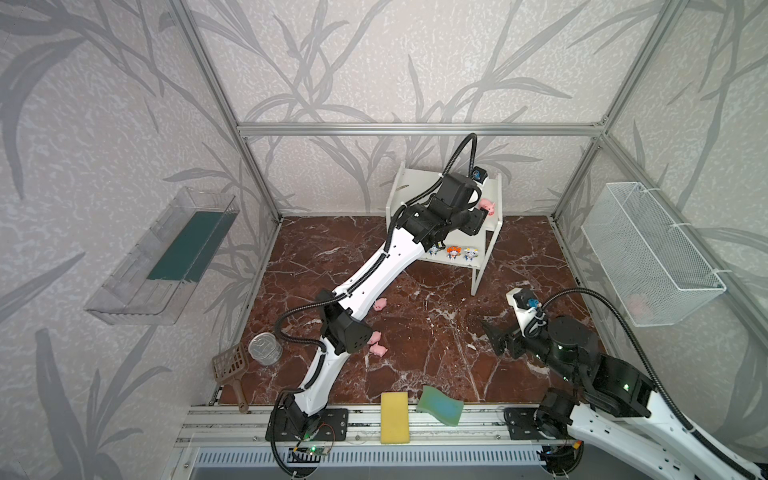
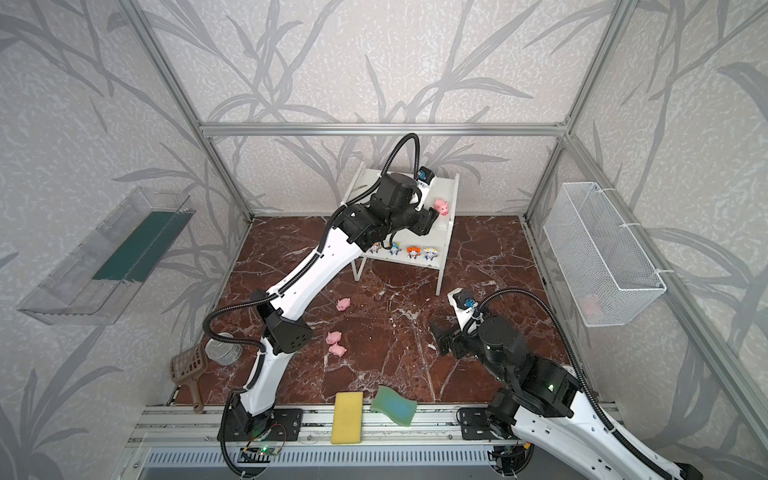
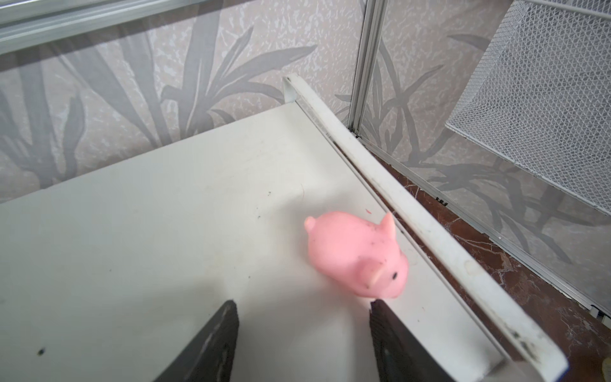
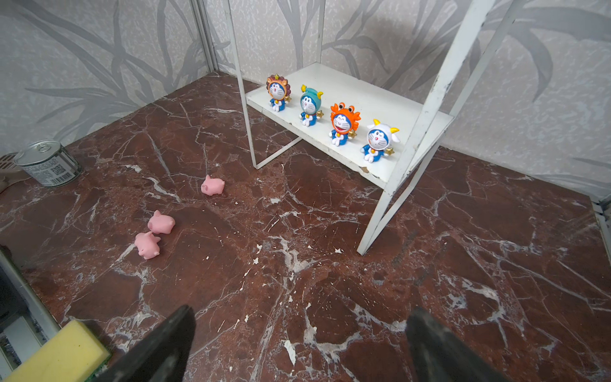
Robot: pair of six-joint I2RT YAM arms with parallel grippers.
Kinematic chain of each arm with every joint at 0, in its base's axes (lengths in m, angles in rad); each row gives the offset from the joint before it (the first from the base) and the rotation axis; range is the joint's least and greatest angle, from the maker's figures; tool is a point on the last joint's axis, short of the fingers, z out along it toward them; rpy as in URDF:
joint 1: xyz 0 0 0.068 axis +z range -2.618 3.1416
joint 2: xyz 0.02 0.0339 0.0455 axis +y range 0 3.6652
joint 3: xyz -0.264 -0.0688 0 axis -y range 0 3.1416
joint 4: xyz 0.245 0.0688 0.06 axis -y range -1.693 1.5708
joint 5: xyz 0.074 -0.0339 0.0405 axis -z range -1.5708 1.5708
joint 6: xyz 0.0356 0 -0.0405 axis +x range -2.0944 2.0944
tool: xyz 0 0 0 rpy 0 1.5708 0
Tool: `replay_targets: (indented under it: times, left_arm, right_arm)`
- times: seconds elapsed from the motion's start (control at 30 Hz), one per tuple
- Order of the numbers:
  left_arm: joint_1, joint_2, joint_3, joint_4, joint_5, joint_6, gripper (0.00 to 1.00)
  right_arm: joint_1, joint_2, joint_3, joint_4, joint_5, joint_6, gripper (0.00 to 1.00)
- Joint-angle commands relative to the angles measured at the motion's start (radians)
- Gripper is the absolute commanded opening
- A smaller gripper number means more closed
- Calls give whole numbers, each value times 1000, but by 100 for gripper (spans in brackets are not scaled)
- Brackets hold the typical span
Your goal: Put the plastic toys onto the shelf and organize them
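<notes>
The white shelf (image 1: 415, 183) (image 2: 365, 187) stands at the back of the marble floor. One pink pig (image 3: 357, 258) (image 1: 487, 205) (image 2: 441, 205) lies on its top board (image 3: 165, 215), close to the side panel. My left gripper (image 3: 303, 302) (image 1: 482, 217) is open just beside it, one fingertip nearly at the pig's snout, nothing between the fingers. Several cartoon figurines (image 4: 344, 124) (image 2: 413, 252) stand in a row on the lower board (image 4: 363, 96). Three pink pigs (image 4: 212, 186) (image 4: 161, 222) (image 4: 147, 244) lie on the floor. My right gripper (image 4: 301, 311) (image 1: 492, 336) hangs open and empty above the floor.
A tin can (image 1: 265, 349) and a brown scoop (image 1: 230, 365) sit at the front left. A yellow sponge (image 1: 394, 417) and a green sponge (image 1: 440, 405) lie on the front rail. A wire basket (image 1: 648, 253) hangs on the right wall, a clear tray (image 1: 162, 257) on the left.
</notes>
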Motion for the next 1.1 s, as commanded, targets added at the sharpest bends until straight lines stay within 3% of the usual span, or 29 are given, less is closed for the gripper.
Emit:
replay_targets:
  times: [0.0, 0.3, 0.43, 0.5, 0.63, 0.87, 1.07]
  left_arm:
    - [4, -111, -52, 7, 2, 26, 68]
    - [1, -353, -371, 108, -54, 65, 73]
    - [-15, -473, -501, 105, -102, 97, 84]
    - [-30, -560, -614, 132, -152, 114, 99]
    - [-61, -750, -854, 181, -238, 124, 99]
    - [-88, -1054, -1197, 94, -367, -44, 99]
    - [-87, -1282, -1463, 11, -441, -187, 99]
  right_arm:
    - [-3, 7, -9, 32, -8, -8, 99]
    - [-3, 26, -14, 48, -20, -4, 99]
    - [-3, 43, -13, 50, -34, -6, 99]
    - [-3, 50, -14, 59, -70, -23, 99]
    - [-3, 79, -19, 83, -147, -46, 99]
    - [16, 195, -57, 185, -331, -30, 99]
    - [151, 390, -109, 380, -304, -7, 99]
